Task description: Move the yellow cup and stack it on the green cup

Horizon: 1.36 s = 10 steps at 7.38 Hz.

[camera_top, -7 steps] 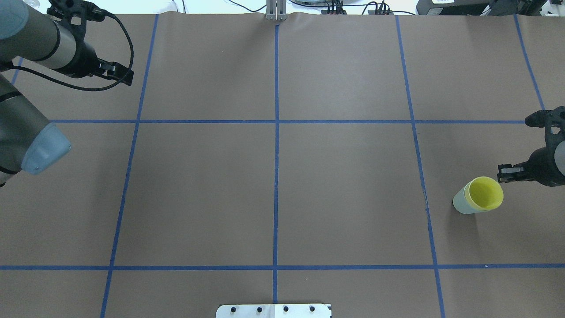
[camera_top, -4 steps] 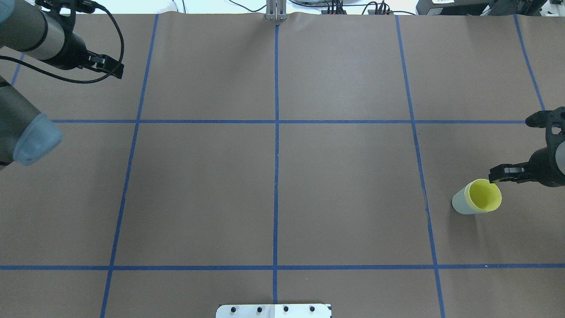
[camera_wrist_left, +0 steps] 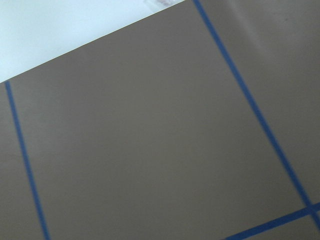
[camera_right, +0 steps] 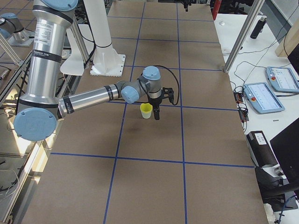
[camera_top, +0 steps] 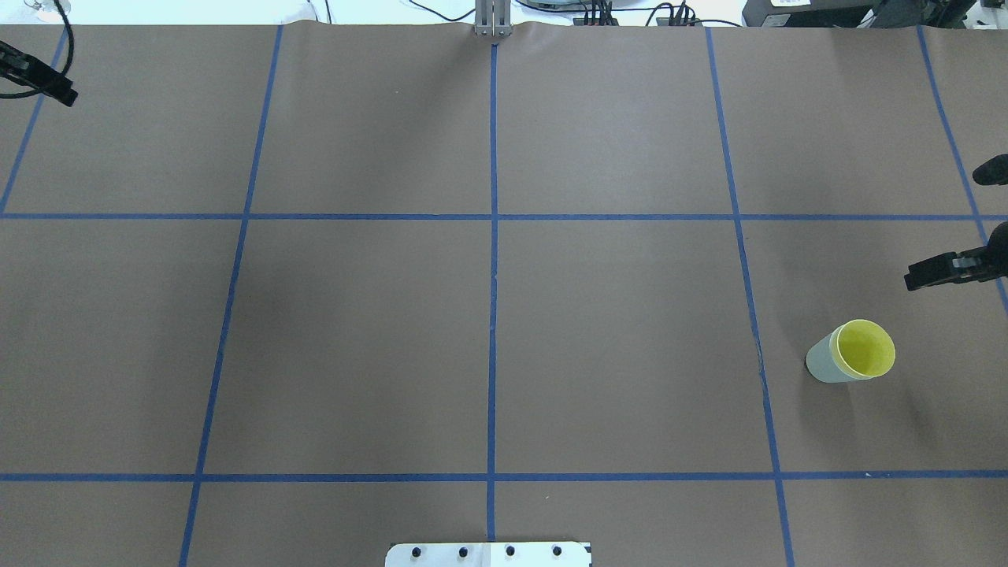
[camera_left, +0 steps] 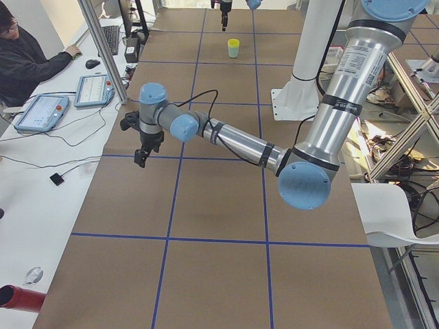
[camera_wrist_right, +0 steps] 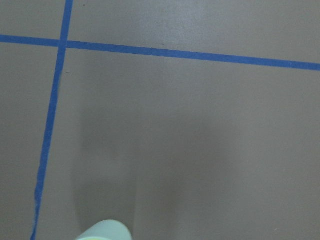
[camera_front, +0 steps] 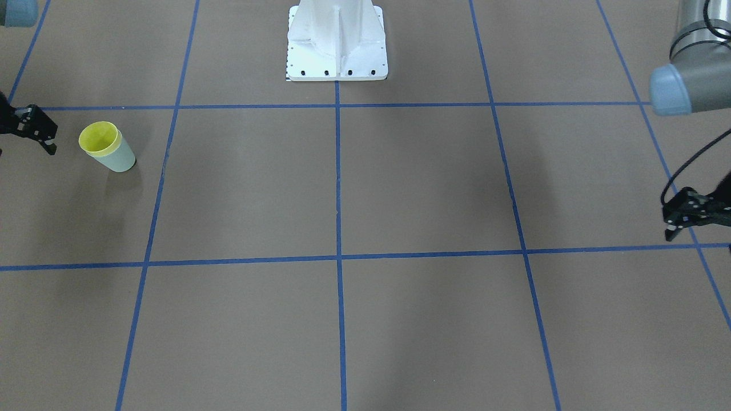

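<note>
The yellow cup [camera_top: 865,349] sits nested inside the green cup [camera_top: 819,367], and the pair stands on the table at the right. The yellow cup [camera_front: 98,138] and the green cup [camera_front: 121,160] also show at the left of the front view. A pale green edge of the green cup [camera_wrist_right: 105,231] shows at the bottom of the right wrist view. My right gripper [camera_top: 910,280] is apart from the cups, beyond them, open and empty. My left gripper [camera_top: 66,96] hangs at the table's far left corner, looks open and holds nothing.
Brown paper with a grid of blue tape lines [camera_top: 493,260] covers the table. The robot's white base plate [camera_top: 488,554] is at the near edge. A person sits at a side desk with tablets [camera_left: 41,110] beyond the table's far edge.
My right gripper has drawn back from the cups' rim toward the right edge. My left arm has pulled away to the far left corner. The stacked cups have stayed put.
</note>
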Each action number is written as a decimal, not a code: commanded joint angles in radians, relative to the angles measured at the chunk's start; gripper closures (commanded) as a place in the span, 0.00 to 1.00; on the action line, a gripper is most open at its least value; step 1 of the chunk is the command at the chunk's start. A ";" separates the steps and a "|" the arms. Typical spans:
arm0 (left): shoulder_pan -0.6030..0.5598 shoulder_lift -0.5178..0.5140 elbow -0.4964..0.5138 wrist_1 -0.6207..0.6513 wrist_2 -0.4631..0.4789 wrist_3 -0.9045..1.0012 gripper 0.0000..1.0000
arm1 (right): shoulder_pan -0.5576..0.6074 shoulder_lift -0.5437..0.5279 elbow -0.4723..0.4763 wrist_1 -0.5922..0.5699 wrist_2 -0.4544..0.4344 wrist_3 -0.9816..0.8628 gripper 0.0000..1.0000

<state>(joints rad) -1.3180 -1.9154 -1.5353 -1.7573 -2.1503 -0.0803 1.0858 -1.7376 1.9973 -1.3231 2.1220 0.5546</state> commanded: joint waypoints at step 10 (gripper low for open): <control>-0.211 0.210 0.101 -0.006 -0.013 0.251 0.00 | 0.391 0.099 -0.270 -0.266 0.194 -0.478 0.00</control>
<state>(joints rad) -1.5284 -1.7085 -1.3956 -1.8127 -2.1619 0.1727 1.4534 -1.6420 1.7502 -1.5879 2.3130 0.0770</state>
